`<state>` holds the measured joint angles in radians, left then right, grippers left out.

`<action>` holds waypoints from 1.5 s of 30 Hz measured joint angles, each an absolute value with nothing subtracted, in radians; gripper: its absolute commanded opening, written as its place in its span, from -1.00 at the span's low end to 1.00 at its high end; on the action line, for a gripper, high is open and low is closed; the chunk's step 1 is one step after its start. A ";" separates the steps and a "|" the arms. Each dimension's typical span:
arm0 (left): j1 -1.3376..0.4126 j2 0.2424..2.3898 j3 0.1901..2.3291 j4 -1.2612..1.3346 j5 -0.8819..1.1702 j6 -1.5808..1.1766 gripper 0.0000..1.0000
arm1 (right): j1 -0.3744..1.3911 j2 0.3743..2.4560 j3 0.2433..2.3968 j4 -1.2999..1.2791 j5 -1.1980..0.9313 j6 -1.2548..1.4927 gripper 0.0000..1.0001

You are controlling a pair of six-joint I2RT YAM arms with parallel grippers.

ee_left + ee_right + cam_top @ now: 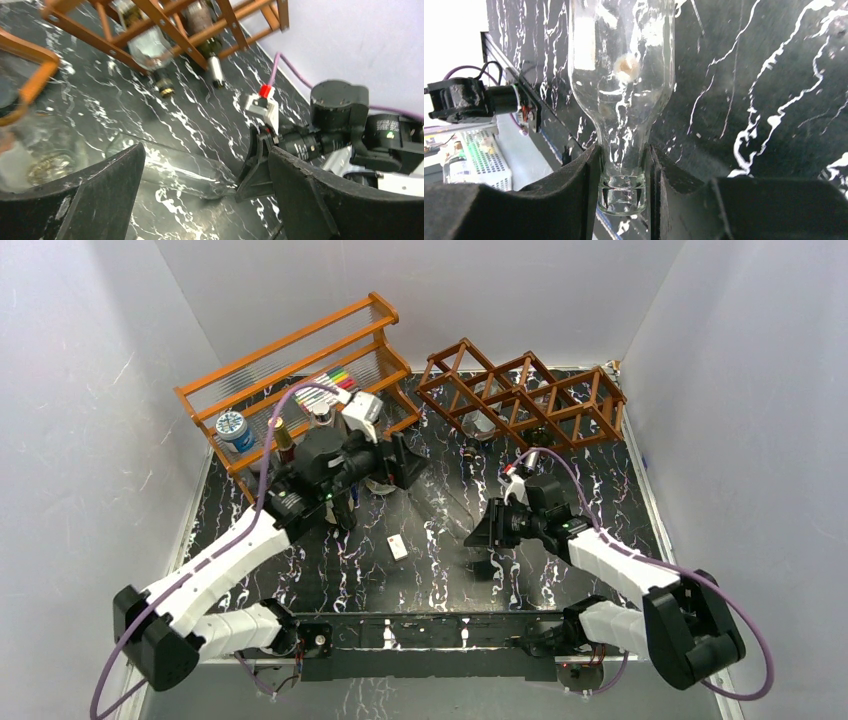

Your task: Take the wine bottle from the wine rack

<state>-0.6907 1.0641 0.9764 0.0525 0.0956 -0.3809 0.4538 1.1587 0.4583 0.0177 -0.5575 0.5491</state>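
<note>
Wine bottle: the clear glass wine bottle [621, 65] is out of the wine rack [170, 31]. It lies on its side low over the black marbled table [440, 570], well apart from the rack. We cannot tell whether it rests on the surface or hangs just above it.
Right gripper: the right gripper [624, 167] is clamped on the bottle's neck, its fingers [581, 185] pressing from both sides just below the lip. We judge the neck was chosen because it is the part that pokes out of a cell.
Left gripper: the left gripper [206, 155] is spread wide and holds nothing. It is aimed at the bottle's body from the opposite end. We read this as getting ready to take the bottle over from the right gripper, since a neck hold alone leaves the heavy end free to swing.
Rack contents: another clear bottle [150, 47] and a dark bottle [200, 20] lie in cells, necks outward.
Progress: removal looks done to us; setting the bottle down remains.
Risk: smooth glass may twist between the pads.
</note>
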 measured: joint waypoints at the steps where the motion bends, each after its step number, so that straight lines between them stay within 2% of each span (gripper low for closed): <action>1: -0.693 1.089 0.986 0.048 0.118 -0.384 0.83 | 0.454 1.137 0.454 -0.004 -0.562 0.556 -1.00; 6: -0.753 1.174 1.000 0.032 0.216 -0.312 0.96 | 0.454 1.058 0.466 -0.130 -0.559 0.553 -1.00; 17: -1.003 1.222 1.020 -0.080 0.218 0.314 0.96 | 0.454 0.976 0.580 -0.414 -0.539 0.519 -1.00; 23: -1.070 1.316 1.010 -0.077 0.210 0.527 0.96 | 0.454 0.947 0.643 -0.516 -0.538 0.529 -1.00; 29: -1.159 1.352 0.870 0.086 0.065 0.618 0.96 | 0.454 0.941 0.679 -0.537 -0.557 0.561 -1.00; 35: -1.248 1.470 0.850 0.268 -0.104 0.685 0.96 | 0.454 0.941 0.680 -0.573 -0.557 0.575 -1.00; 42: -1.279 1.532 0.835 0.395 -0.238 0.769 0.84 | 0.454 0.942 0.713 -0.609 -0.557 0.574 -1.00; 45: -1.279 1.534 0.835 0.421 -0.274 0.795 0.61 | 0.454 0.941 0.726 -0.617 -0.557 0.574 -1.00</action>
<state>-1.2785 1.5341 0.8349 0.4213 -0.2737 0.7952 0.4538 0.9413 0.7258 -0.6167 -0.5571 0.5735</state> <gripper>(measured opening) 0.904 0.436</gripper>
